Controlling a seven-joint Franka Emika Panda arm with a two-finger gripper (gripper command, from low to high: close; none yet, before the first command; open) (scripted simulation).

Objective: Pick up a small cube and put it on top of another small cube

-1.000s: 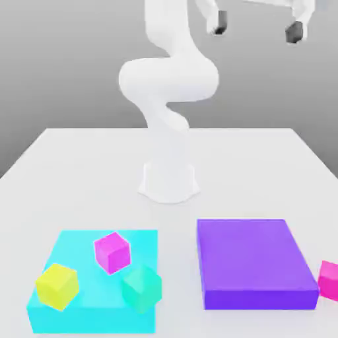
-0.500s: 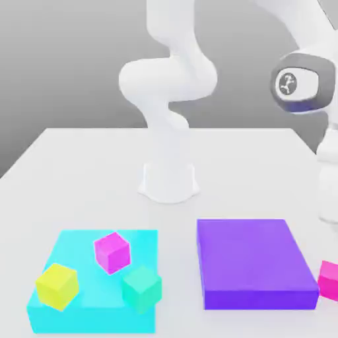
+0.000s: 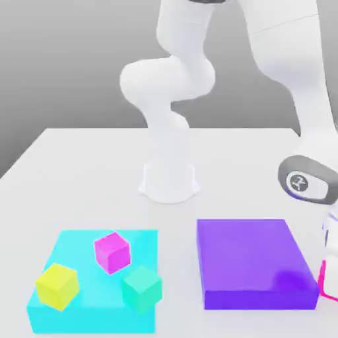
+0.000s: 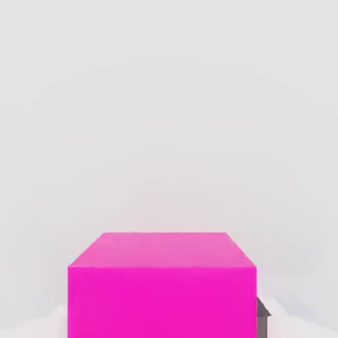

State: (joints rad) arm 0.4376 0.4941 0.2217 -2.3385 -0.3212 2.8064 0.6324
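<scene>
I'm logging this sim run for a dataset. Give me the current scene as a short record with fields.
surface: white table
cyan platform: carries magenta cube, yellow cube, green cube
purple platform: nothing on top
pink cube: on the table past the purple platform, at the exterior view's right edge
arm: lowered over the pink cube
stacking: not yet done

White table [image 3: 79, 165], plain grey backdrop behind, soft even light, faint shadows
</scene>
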